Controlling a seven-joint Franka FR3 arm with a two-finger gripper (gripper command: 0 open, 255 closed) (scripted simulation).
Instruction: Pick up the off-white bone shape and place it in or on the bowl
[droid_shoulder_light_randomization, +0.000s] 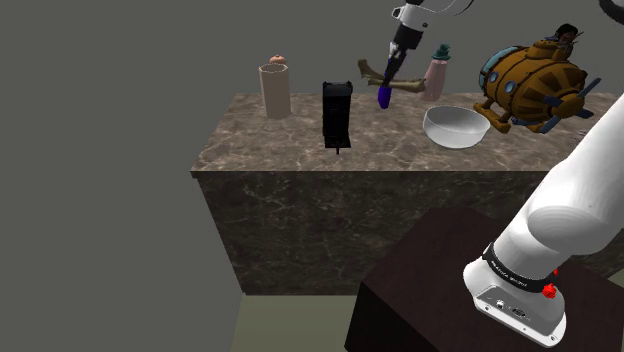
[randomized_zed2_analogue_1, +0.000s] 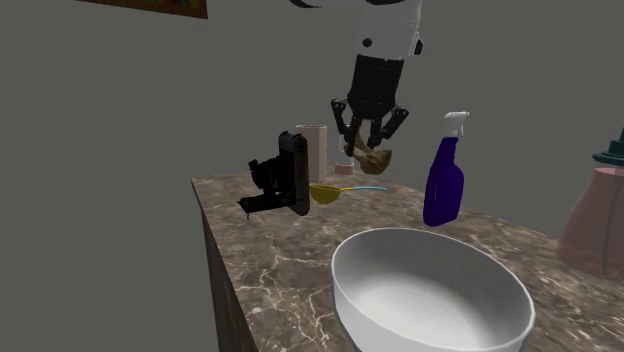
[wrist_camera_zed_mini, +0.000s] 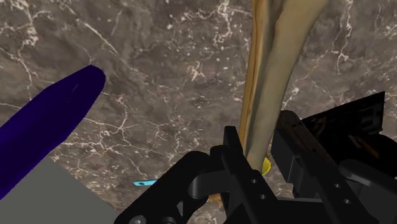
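1. Clasping the pale tan bone shape (wrist_camera_zed_mini: 273, 83) across its shaft, the hand (randomized_zed2_analogue_1: 370, 140) is narrowed on it, one black finger on each side. I judge the hold secure.
2. I find the bone shape hanging clear above the marble worktop (droid_shoulder_light_randomization: 300, 140), near the purple spray bottle (randomized_zed2_analogue_1: 445, 180) and apart from the bowl.
3. The white bowl (randomized_zed2_analogue_1: 430, 295) sits upright and empty on the worktop with its mouth upward, which suits a release from above.
4. I judge that pick-up is done and that the carry to the bowl and the release are not yet done. The raised height looks needed to pass the spray bottle and the bowl's rim.
5. Risk: the long shaft runs out past the fingertips, so the bone shape may pivot in the grasp or clip the bottle.
6. Also standing on the worktop are a black boxy object (randomized_zed2_analogue_1: 290, 175), a beige cup (droid_shoulder_light_randomization: 275, 92), a pink bottle (droid_shoulder_light_randomization: 437, 75) and a brown submarine toy (droid_shoulder_light_randomization: 535, 85).
7. Writing: I can read no brand, label or lettering on any item.
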